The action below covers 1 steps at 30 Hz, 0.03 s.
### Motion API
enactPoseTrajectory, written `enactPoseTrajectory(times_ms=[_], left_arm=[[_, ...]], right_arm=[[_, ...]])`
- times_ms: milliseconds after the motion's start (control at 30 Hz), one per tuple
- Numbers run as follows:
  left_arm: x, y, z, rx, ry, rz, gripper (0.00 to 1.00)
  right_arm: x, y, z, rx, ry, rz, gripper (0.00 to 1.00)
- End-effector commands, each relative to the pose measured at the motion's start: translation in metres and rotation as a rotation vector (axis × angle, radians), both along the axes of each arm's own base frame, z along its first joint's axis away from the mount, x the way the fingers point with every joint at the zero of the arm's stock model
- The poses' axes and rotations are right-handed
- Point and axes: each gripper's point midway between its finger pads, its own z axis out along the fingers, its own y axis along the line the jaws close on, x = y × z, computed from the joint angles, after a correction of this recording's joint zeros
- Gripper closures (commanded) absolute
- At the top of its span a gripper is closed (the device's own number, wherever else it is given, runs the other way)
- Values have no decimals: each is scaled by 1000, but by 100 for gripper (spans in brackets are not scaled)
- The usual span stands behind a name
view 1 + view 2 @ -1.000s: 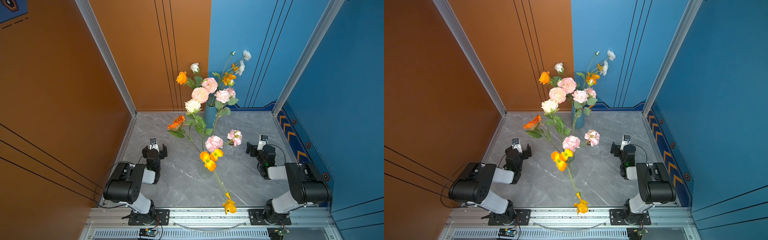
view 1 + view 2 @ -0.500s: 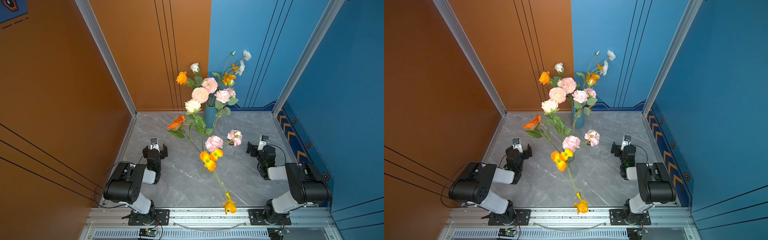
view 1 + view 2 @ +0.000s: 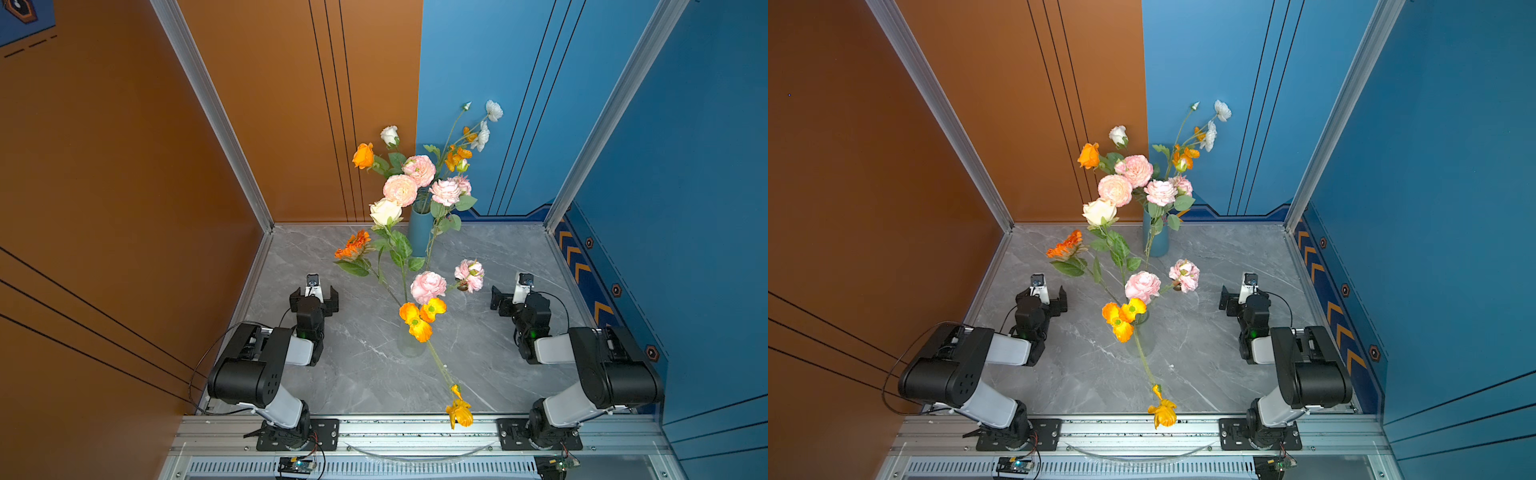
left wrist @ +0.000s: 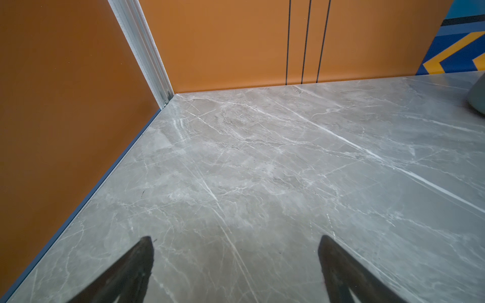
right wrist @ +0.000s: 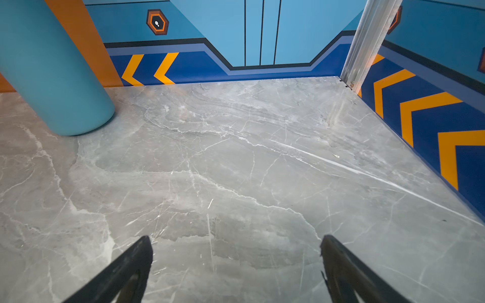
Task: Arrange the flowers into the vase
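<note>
Left gripper (image 3: 314,300): near the bench's (image 3: 353,374) left edge, jaws spread wide and empty; the left wrist view shows only bare marble between them.

The flowers (image 3: 400,190): every stem visible stands in a vessel, and none lies on the bench. One group sits in a clear glass vase (image 3: 409,347) at bench centre. It includes an orange gerbera (image 3: 353,245) leaning left, a cream rose (image 3: 384,212), and one orange bloom (image 3: 459,411) leaning out over the front edge. The others fill a blue vase (image 3: 419,232) at the rear edge.

Right gripper (image 3: 517,299): near the right edge, jaws spread and empty.

Assessment: placement appears complete, or very nearly so. At most, the leaning stem needs tidying.
</note>
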Motion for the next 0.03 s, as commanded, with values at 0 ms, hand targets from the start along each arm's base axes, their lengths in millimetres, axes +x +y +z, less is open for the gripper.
enactPoseTrajectory(times_ms=[0], left_arm=[[-1, 8, -3, 9, 16, 52, 2]], right_arm=[[4, 3, 5, -8, -2, 30, 0]])
